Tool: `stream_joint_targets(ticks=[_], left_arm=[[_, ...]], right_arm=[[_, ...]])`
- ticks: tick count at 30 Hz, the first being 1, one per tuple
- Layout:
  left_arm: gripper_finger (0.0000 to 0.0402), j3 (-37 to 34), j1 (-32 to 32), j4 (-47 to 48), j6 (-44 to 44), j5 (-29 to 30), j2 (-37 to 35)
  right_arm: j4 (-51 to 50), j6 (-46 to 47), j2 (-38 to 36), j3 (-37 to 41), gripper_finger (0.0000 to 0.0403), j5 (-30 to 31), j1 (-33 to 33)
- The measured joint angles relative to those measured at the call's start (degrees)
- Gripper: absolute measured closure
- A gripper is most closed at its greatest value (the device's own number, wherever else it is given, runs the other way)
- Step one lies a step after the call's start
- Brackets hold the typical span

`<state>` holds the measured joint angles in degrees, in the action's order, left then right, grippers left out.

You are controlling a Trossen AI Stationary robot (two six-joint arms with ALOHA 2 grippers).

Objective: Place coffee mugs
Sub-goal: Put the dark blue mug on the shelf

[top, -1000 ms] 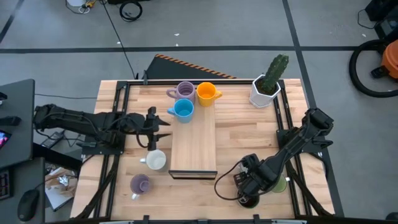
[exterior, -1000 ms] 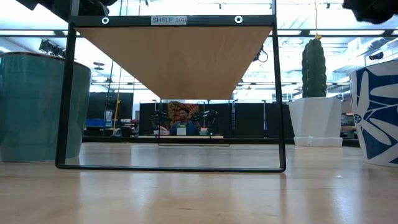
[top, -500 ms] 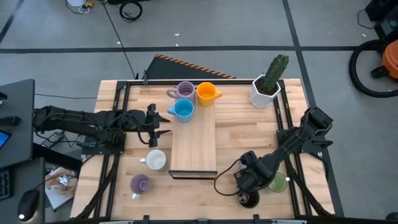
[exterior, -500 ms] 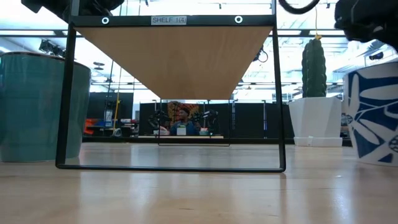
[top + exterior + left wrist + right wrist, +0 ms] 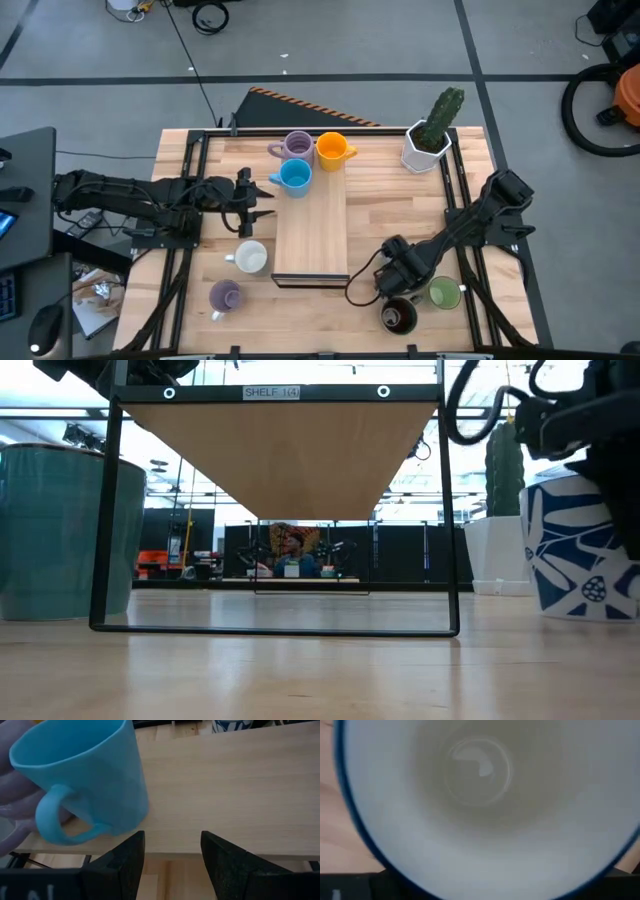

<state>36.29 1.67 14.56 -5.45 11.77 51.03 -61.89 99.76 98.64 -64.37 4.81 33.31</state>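
Note:
A lilac mug point(image 5: 297, 145), an orange mug point(image 5: 332, 149) and a blue mug point(image 5: 293, 176) stand on the far end of the wooden shelf top point(image 5: 312, 235). A white mug point(image 5: 250, 257) and a second lilac mug point(image 5: 225, 295) stand on the table at the left. A dark brown mug point(image 5: 399, 318) and a green mug point(image 5: 444, 293) stand at the near right. My right gripper point(image 5: 395, 278) is part open over a white mug with a blue pattern point(image 5: 575, 550). My left gripper point(image 5: 172, 852) is open beside the blue mug point(image 5: 85, 780), touching nothing. My right gripper is at the white and blue mug from above, not holding it; the wrist view looks straight down into the mug's white inside point(image 5: 480, 795). A dark finger point(image 5: 622, 510) runs down the mug's outer wall. The mug stays upright on the table.
A white pot with a green cactus point(image 5: 428, 140) stands at the far right corner. The shelf's black frame point(image 5: 275, 630) stands in the table's middle, with open room under it. Black rails run along both table sides.
My right gripper has gone down and a little toward the table's far edge, pushing the white and blue mug along upright. The dark brown mug and the green mug now show beside it.

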Motion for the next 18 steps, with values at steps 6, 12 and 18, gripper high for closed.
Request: stream_joint_targets(ticks=[6,12,18], left_arm=[[0.0201,-0.02,0.0,-0.03,-0.02,0.0,0.01],[0.0201,-0.02,0.0,0.39,0.25,-0.01,0.01],[0.0201,-0.02,0.0,1.61,1.29,-0.04,0.01]], right_arm=[[0.11,-4.12,-0.81,1.65,0.0136,0.62,-2.4],[-0.56,-10.28,-0.82,1.65,0.0136,2.0,-5.53],[-1.11,-17.97,-0.86,1.67,0.0136,3.4,-9.3]])
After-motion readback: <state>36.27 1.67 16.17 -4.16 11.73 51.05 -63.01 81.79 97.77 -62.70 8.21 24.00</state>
